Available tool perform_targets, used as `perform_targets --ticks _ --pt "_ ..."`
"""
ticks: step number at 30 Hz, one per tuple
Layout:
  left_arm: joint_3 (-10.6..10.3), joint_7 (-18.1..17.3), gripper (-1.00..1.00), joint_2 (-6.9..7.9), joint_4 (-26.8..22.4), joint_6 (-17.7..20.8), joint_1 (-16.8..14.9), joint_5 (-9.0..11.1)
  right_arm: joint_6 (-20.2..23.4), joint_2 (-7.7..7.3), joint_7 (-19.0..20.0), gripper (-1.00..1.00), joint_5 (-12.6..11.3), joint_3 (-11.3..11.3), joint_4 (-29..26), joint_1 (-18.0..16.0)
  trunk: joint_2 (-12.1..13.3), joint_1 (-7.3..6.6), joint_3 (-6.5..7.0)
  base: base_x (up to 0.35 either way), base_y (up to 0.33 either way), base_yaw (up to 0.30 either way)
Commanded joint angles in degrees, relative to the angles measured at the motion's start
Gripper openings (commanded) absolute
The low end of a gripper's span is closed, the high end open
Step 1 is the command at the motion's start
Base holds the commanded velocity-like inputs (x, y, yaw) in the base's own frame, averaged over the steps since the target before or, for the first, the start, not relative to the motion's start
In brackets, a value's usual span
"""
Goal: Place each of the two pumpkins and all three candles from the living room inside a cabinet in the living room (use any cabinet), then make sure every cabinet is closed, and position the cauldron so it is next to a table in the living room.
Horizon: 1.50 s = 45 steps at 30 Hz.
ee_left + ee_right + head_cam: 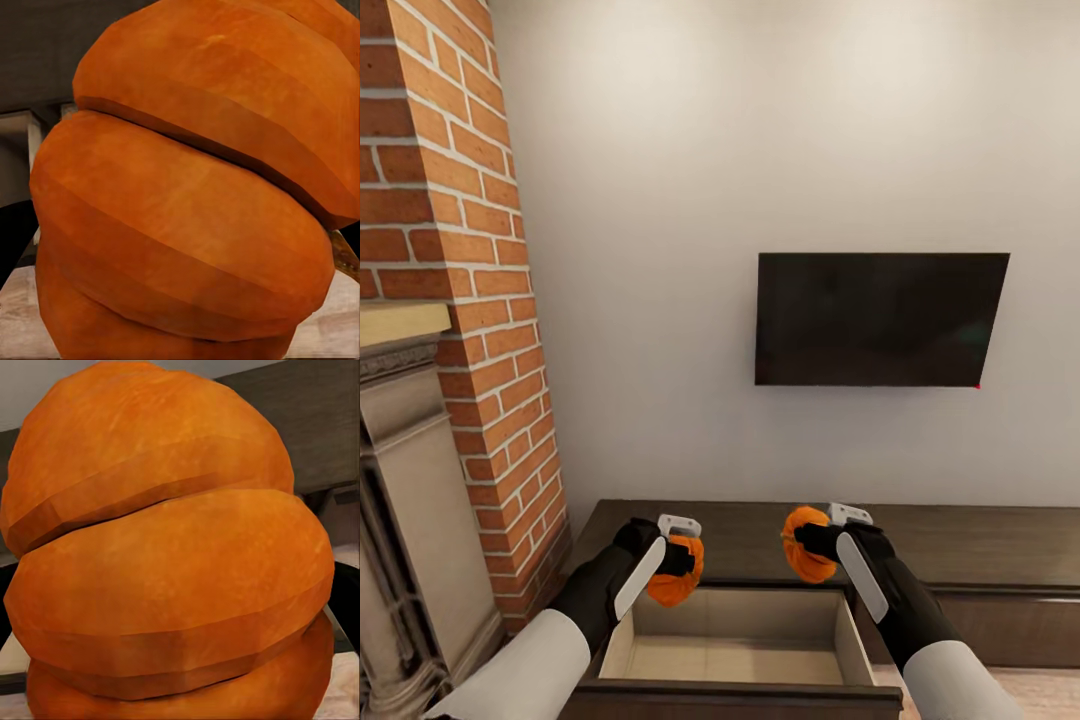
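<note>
Both my grippers are closed on pumpkins. My left gripper clamps one pumpkin between its fingers, and that pumpkin hangs above the left rear corner of the open drawer of the cabinet. My right gripper grips the other pumpkin, which sits a little higher, over the right rear corner of the same drawer and partly over the cabinet's dark top. The two pumpkins are apart from each other, with the drawer's back edge running between them.

Seen from my left wrist, the ribbed orange skin of the pumpkin is pressed close to the camera, with dark wood and a strip of pale floor around its edges. From my right wrist, the other pumpkin looks the same, with dark cabinet wood behind it.

That drawer is pulled out toward me, its pale beige inside bare. Left of the cabinet rises a red brick column, with the beige stone fireplace in front of it. On the wall above the cabinet hangs a dark television.
</note>
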Motion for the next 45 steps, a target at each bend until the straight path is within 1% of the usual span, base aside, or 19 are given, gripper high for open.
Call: perform_targets --ticks 1,4,7,19,21,23,25,28,45 --pt "-0.2 0.6 -1.0 -0.04 0.3 0.1 -0.1 0.5 0.3 -0.01 -0.3 -1.0 -0.7 0.1 0.5 -0.4 -0.5 0.23 -0.25 0.0 0.0 0.0" --pt "-0.2 0.6 -1.0 -0.31 1.7 -0.2 -0.1 0.5 1.0 0.53 -0.4 -1.0 -0.7 0.1 2.3 -1.1 -1.7 0.89 -0.79 0.0 0.0 0.0" --pt "-0.2 0.6 -1.0 -0.41 2.1 -0.3 -0.1 0.5 1.4 0.91 -0.4 -1.0 -0.6 0.5 2.9 -1.4 -2.9 1.55 -1.33 0.0 0.0 0.0" --pt "-0.2 0.5 -1.0 -0.46 2.4 -0.4 -0.1 0.5 1.8 1.09 -0.3 -1.0 -0.6 1.0 3.1 -1.6 -7.7 4.18 -3.49 0.0 0.0 0.0" --pt "-0.2 0.5 -1.0 -0.46 2.4 -0.4 -0.1 0.5 1.8 1.1 -0.1 -1.0 -0.6 1.4 3.1 -1.6 -8.5 4.62 -3.85 0.0 0.0 0.0" --pt "-0.2 0.5 -1.0 -0.46 2.4 -0.4 -0.1 0.6 1.7 1.05 0.0 -1.0 -0.6 2.8 3.1 -1.5 -9.3 5.06 -4.2 0.0 0.0 0.0" --pt "-0.2 0.5 -1.0 -0.46 2.4 -0.4 -0.1 0.6 1.6 0.96 0.0 -1.0 -0.8 3.4 3.0 -1.5 -10.1 5.5 -4.56 0.0 0.0 0.0" --pt "-0.2 0.5 -1.0 -0.42 2.3 -0.4 -0.1 0.6 1.5 0.89 -0.1 -1.0 -1.1 3.5 2.7 -1.5 -11.3 6.16 -5.11 0.0 0.0 0.0" --pt "-0.2 0.6 -1.0 -0.38 2.2 -0.4 -0.1 0.6 1.6 1.01 -0.1 -1.0 -1.5 3.5 2.5 -1.8 -18.1 9.89 -9.55 0.0 0.0 0.0"
